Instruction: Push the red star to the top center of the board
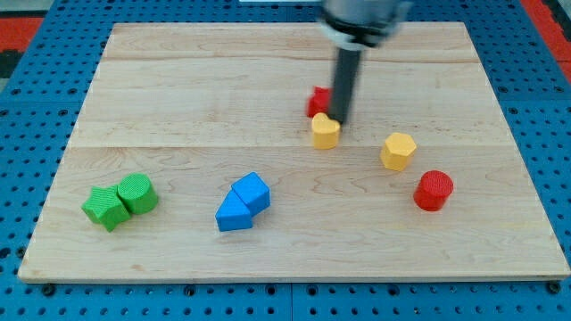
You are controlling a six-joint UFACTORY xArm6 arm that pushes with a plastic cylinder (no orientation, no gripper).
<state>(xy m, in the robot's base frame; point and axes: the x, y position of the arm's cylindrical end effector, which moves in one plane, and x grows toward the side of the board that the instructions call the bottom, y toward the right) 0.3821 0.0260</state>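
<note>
Tabletop (pixel 178 89): pale wooden board on a blue pegboard.

My tip (pixel 342 122): lower end of a dark upright rod, centre of the frame, slightly above the middle. My end effector is this plain rod; it has no jaws to spread or press together.

Red star (pixel 318 101): partly hidden behind the rod, touching my tip's left side.

Yellow block (pixel 325 131): just below my tip.

Yellow hexagonal block (pixel 398 151): right of centre.

Red cylinder (pixel 434 190): lower right.

Two blue blocks (pixel 242 202): touching, lower centre-left.

Two green blocks (pixel 120 201): touching, lower left.
</note>
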